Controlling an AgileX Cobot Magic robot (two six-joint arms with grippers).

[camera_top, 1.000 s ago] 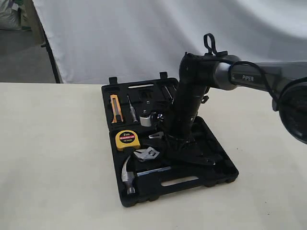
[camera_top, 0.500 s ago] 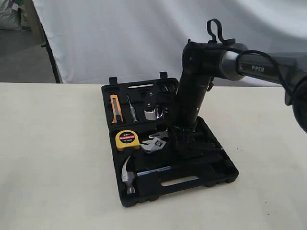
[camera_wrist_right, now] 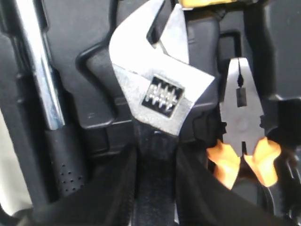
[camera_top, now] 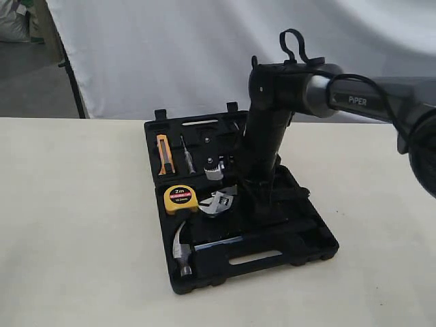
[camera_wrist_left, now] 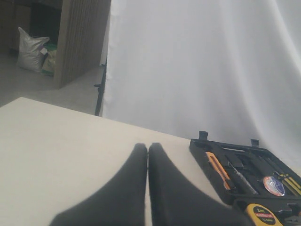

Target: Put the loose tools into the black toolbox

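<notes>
Orange-handled pliers (camera_wrist_right: 242, 117), seen best wrist-side, flank the seemingly gripped wrench (camera_wrist_right: 157, 94)

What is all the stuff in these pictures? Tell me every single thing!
black toolbox: one, black, open on the table
hammer: one, steel with black handle, toolbox's near half
adjustable wrench: one, silver with black handle, over the toolbox
tape roll: one, black with blue-red-white label, far half
tape measure: one, yellow, beside the wrench's head
pliers: one, silver with orange handles, recess beside the wrench
cutter knife: one, orange, far half
thin tool: one, silver, beside the knife
table: one, cream
cloth: one, white, behind the table
left gripper: one, black, shut, empty
right gripper: one, black, shut on the wrench's handle
</notes>
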